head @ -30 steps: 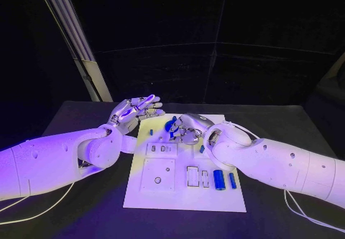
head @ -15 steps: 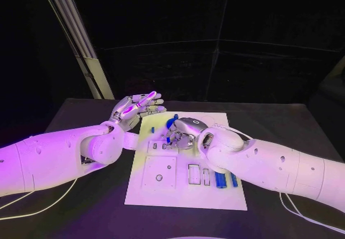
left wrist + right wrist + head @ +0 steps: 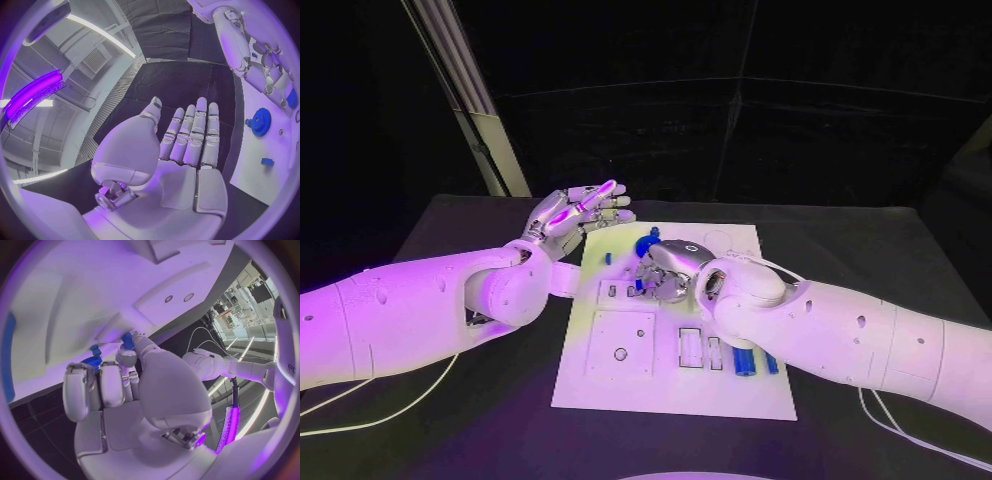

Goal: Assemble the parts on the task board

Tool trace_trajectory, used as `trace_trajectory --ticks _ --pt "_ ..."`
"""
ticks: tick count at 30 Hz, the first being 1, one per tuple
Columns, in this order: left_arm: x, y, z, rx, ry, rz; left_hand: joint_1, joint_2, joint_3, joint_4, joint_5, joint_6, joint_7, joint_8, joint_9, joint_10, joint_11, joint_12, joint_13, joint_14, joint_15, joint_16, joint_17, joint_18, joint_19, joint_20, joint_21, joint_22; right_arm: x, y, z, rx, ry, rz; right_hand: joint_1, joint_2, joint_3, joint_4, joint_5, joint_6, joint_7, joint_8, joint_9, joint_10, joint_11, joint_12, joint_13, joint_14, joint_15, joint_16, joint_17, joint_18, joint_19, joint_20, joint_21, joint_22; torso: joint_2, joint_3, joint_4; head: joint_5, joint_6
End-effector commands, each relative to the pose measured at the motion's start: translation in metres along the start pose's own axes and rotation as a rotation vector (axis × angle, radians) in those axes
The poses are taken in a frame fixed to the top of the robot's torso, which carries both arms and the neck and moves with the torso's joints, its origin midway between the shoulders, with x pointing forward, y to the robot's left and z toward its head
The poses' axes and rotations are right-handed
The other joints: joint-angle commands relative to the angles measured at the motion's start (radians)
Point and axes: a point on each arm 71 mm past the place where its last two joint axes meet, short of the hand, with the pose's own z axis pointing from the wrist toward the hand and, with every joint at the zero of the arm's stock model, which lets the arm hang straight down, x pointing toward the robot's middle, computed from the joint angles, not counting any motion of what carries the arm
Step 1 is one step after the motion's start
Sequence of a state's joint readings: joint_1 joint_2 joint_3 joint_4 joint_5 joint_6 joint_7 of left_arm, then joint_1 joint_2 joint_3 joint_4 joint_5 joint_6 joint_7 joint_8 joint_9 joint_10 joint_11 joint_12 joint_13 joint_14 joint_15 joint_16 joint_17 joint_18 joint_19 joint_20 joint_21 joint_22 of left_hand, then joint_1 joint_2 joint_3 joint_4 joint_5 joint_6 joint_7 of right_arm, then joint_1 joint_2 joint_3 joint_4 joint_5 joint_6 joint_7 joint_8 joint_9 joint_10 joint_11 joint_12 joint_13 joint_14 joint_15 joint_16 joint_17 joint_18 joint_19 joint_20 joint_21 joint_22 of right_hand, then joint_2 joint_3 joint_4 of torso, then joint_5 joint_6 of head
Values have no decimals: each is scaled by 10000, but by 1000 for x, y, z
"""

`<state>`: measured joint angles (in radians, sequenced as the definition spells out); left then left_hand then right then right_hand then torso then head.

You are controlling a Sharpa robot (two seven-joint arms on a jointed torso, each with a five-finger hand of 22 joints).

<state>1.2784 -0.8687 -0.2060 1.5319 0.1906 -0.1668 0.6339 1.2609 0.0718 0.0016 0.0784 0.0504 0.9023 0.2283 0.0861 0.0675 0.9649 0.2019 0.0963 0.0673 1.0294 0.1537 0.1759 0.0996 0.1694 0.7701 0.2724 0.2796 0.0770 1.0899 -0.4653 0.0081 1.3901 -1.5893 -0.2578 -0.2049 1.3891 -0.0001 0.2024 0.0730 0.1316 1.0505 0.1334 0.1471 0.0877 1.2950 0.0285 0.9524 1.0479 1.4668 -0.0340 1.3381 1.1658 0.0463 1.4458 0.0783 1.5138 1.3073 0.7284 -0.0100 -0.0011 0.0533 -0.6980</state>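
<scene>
Mid-insertion step: right hand [image 3: 672,268] curled over the white board [image 3: 668,395], fingertips pinching a small blue part [image 3: 127,340] above its far half. Left hand [image 3: 574,218] raised, open, empty. Next: seat part squarely.

The scene is viewed from above by the head camera, tilted down over the black table [image 3: 473,400] toward the task board [image 3: 668,385]. The left wrist camera is set close behind the left hand [image 3: 184,150], the right wrist camera close behind the right hand [image 3: 125,390]. The board's far end and the blue gear [image 3: 260,122] are shared by all three views.
</scene>
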Motion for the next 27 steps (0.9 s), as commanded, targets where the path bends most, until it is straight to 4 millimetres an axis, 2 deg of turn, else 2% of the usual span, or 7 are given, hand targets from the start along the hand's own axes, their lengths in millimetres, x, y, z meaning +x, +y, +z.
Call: trace_trajectory --ticks 1,4,10,15,27 --pt "1 -2 1 153 54 -69 27 75 24 -62 25 3 273 -64 -5 23 -8 -50 -5 41 21 -59 -16 152 92 -12 -59 -17 1 1 0 -101 132 -136 -50 17 34 -4 46 285 -221 36 14 -37 -26 -38 -14 301 -91 -52 -5 -70 24 -58 -22 964 0 -4 -2 6 -11" --pt "1 -2 1 144 68 -79 27 75 24 -62 25 3 273 -64 -5 23 -8 -50 -5 41 21 -59 -16 152 92 -12 -59 -17 2 -2 -1 2 209 -167 -66 -3 36 -5 43 282 -218 29 10 -45 -25 -53 -24 303 -91 -49 3 -71 25 -60 -22 966 3 -9 9 -8 -20" --pt "1 -2 1 135 70 -80 27 75 24 -62 25 3 273 -64 -5 23 -8 -50 -5 41 21 -59 -16 152 92 -12 -59 -17 3 -8 -1 185 471 -252 -126 -51 37 6 22 265 -207 2 -3 -71 -18 -111 -65 303 -88 -55 0 -69 18 -62 -28 956 -1 2 -23 21 -46" --pt "2 -1 1 130 88 -88 27 75 24 -62 25 3 273 -64 -5 23 -8 -50 -5 41 21 -59 -16 152 92 -12 -59 -17 5 -8 -1 194 729 -304 -214 -111 44 26 -74 231 -188 -45 -26 -118 -3 -216 -140 300 -78 -69 -8 -63 -4 -59 -42 927 4 8 -3 15 -71" --pt "1 -1 2 119 65 -71 27 75 24 -62 25 3 273 -64 -5 23 -8 -50 -5 41 21 -59 -16 152 92 -12 -59 -17 6 -9 -2 246 813 -505 -369 -258 40 66 -148 88 -121 -179 -87 -350 49 -670 -484 288 -40 -115 -49 -44 -68 -33 -81 841 1 -2 -16 13 -110"
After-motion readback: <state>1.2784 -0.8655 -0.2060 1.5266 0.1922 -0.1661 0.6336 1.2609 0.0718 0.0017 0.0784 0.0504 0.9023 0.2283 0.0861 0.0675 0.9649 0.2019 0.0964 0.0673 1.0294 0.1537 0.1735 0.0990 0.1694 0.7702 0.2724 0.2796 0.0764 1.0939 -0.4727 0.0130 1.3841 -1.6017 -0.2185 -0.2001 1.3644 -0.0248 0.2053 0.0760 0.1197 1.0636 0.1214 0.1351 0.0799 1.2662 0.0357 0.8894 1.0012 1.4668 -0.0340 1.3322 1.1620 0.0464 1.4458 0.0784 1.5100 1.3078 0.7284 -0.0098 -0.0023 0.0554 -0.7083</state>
